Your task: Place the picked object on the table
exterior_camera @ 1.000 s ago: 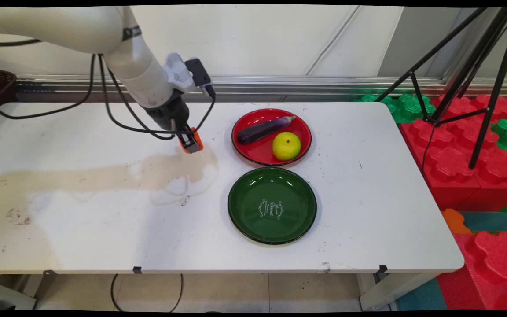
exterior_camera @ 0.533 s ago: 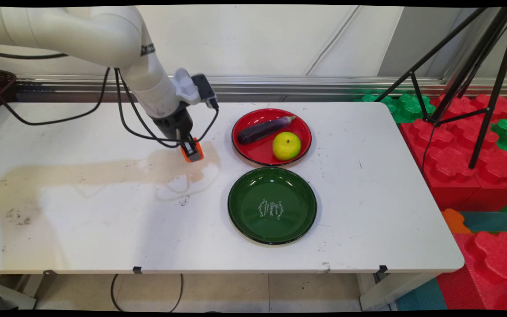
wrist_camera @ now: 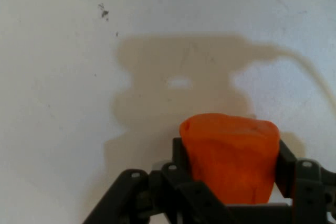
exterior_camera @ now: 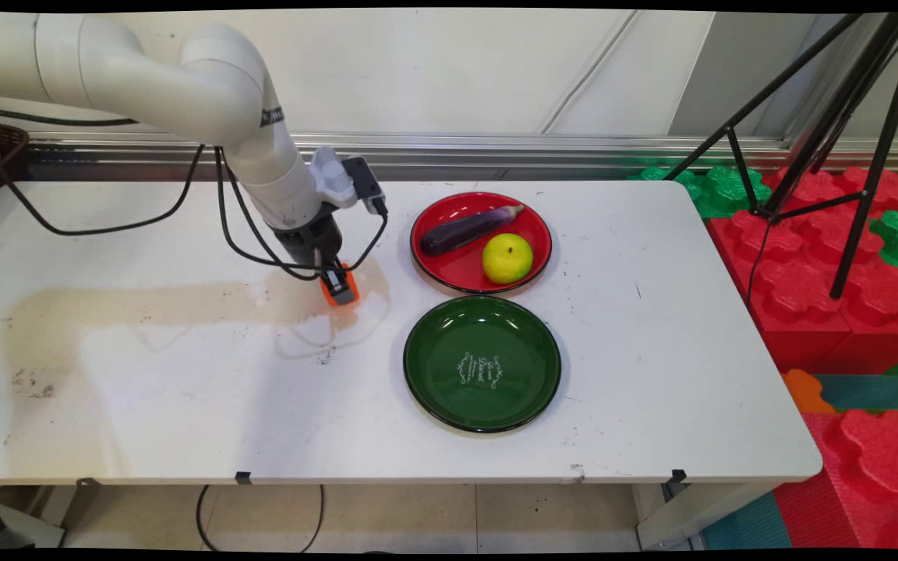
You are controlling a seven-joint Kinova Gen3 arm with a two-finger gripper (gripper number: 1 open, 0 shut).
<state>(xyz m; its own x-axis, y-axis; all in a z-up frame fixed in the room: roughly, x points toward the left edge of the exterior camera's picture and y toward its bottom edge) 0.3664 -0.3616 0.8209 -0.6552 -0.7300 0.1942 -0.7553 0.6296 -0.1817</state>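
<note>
Fingers [wrist_camera: 286, 156] of my gripper [exterior_camera: 340, 287] are clamped on an orange object [wrist_camera: 231, 156], held low above the white table [exterior_camera: 184, 389], left of the red plate [exterior_camera: 457, 273] and green plate [exterior_camera: 482, 364]. Its lower end is hidden behind my linkage, so I cannot identify it.

- The gripper [exterior_camera: 339, 290] with the orange object [exterior_camera: 337, 293] clamped between its fingers sits lower and nearer the table's [exterior_camera: 652, 374] front edge than 1 second ago, a little closer to the green plate [exterior_camera: 482, 363].
- The arm's elbow has swung further in from the left.
- The hanging black cables [exterior_camera: 246, 241] have shifted with it.
</note>
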